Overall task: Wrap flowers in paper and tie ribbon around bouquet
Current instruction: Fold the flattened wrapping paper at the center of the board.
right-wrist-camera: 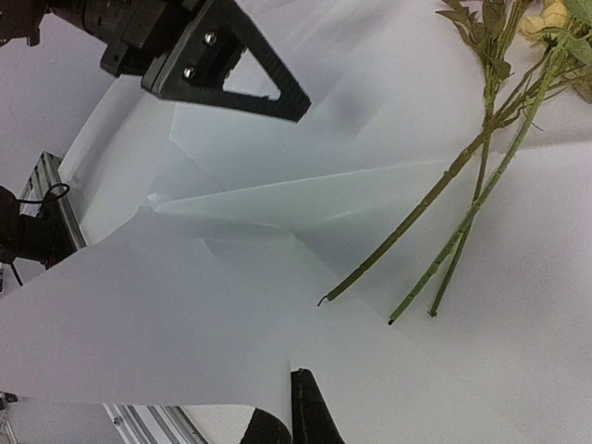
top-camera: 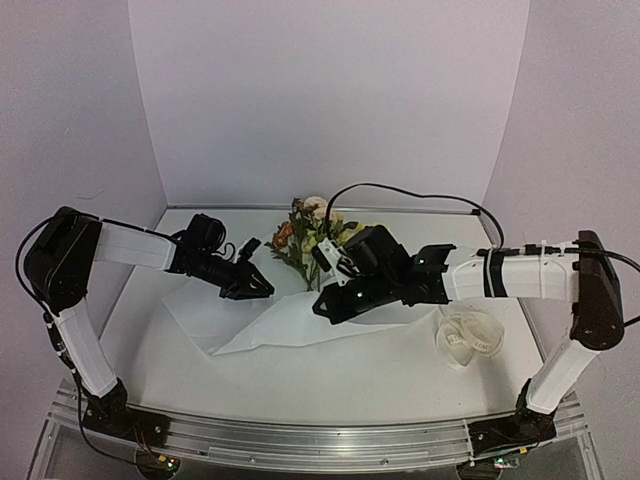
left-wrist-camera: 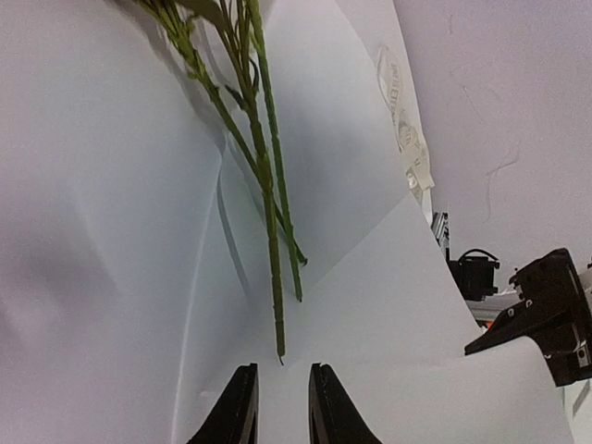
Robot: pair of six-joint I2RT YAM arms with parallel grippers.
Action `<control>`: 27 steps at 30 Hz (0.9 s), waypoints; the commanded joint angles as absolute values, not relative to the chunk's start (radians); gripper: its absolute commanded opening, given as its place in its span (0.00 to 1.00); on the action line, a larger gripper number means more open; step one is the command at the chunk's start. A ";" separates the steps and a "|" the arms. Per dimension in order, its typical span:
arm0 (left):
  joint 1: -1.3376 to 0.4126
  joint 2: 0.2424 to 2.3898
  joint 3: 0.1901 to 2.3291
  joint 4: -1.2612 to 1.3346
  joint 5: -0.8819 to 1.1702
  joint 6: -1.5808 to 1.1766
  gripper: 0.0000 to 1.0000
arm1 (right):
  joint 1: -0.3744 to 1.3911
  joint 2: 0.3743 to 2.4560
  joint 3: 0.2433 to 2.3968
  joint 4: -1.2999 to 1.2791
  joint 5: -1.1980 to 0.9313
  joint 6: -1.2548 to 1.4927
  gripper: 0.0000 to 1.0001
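White paper (left-wrist-camera: 92,231) only part-folded round flowers (left-wrist-camera: 268,185) ahead of my barely parted, empty left gripper (left-wrist-camera: 282,407); right gripper (right-wrist-camera: 289,407) clamps a flap; ribbon (top-camera: 470,335) to its right, unused.

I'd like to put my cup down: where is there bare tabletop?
Bare: the near strip of table, between the paper and the arm bases. Crowded: the middle, where the left gripper and right gripper work over the paper and flowers; the ribbon lies right.

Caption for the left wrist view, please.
Flower stems lie on creased white paper, ends just ahead of the left gripper.
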State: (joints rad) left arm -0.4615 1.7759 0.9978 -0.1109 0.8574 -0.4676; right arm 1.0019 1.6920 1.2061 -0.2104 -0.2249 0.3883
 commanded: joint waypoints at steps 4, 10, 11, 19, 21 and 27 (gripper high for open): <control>-0.484 1.865 1.013 -0.243 0.874 -0.383 0.16 | 0.975 1.675 1.260 -0.213 -0.090 0.419 0.00; -0.488 1.915 1.035 -0.334 0.817 -0.348 0.11 | 0.954 1.708 1.309 -0.225 -0.092 0.427 0.00; -0.487 1.918 1.040 -0.353 0.800 -0.339 0.11 | 0.950 1.718 1.316 -0.228 -0.093 0.429 0.00; -0.474 1.856 1.066 -0.412 0.672 -0.332 0.11 | 0.916 1.824 1.398 -0.261 -0.114 0.429 0.00; -0.467 1.818 1.083 -0.421 0.634 -0.339 0.17 | 0.912 1.850 1.407 -0.263 -0.110 0.429 0.00; -0.436 1.709 1.165 -0.469 0.453 -0.352 0.32 | 0.879 1.904 1.420 -0.262 -0.076 0.449 0.00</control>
State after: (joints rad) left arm -0.4601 1.8212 1.0740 -0.4417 0.6127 -0.3490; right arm 0.9022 1.8769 1.3727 -0.2572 -0.1161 0.4283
